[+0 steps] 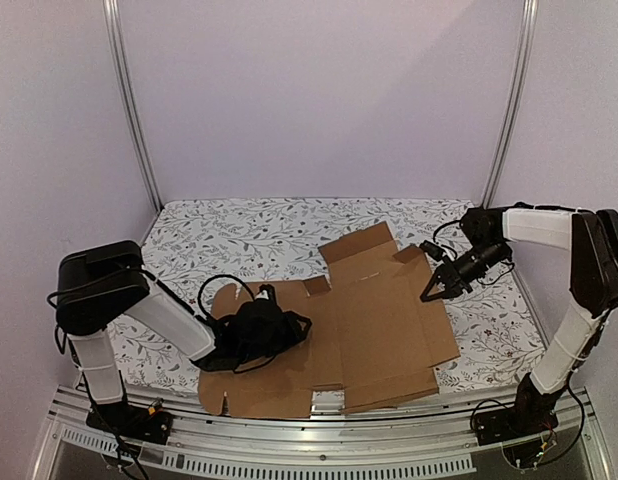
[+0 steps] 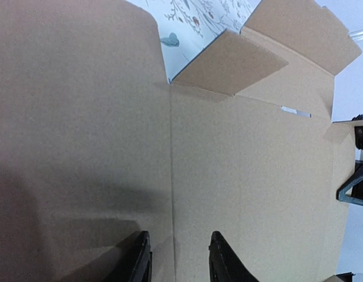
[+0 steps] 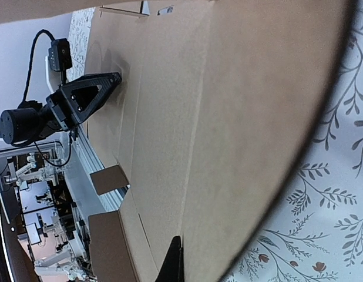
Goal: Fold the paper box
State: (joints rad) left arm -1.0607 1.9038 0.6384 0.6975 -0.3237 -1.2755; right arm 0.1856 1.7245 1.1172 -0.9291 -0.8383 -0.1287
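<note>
Lying almost flat on the white, leaf-printed tabletop, the plain brown die-cut corrugated paper box is barely begun; it is a spread sheet rather than a box. It runs from under the left hand across to the tips of the right hand, with its near edge by the rail in front of both arms.

The left hand sits low over the sheet's left part, fingers narrowly apart with nothing between them, straddling a long straight crease that leads away ahead of it. The right hand has its fingers drawn together to a single point at the sheet's right margin. Whether they pinch an edge there I cannot tell.

Ahead of the left hand and slightly to its right, at least two flaps are lifted off the panel.

By my reading this is the first wall fold. The next move likely calls for the left hand to press down beside the crease as an anchor, while the right gets under the outer panel and swings it upright.
</note>
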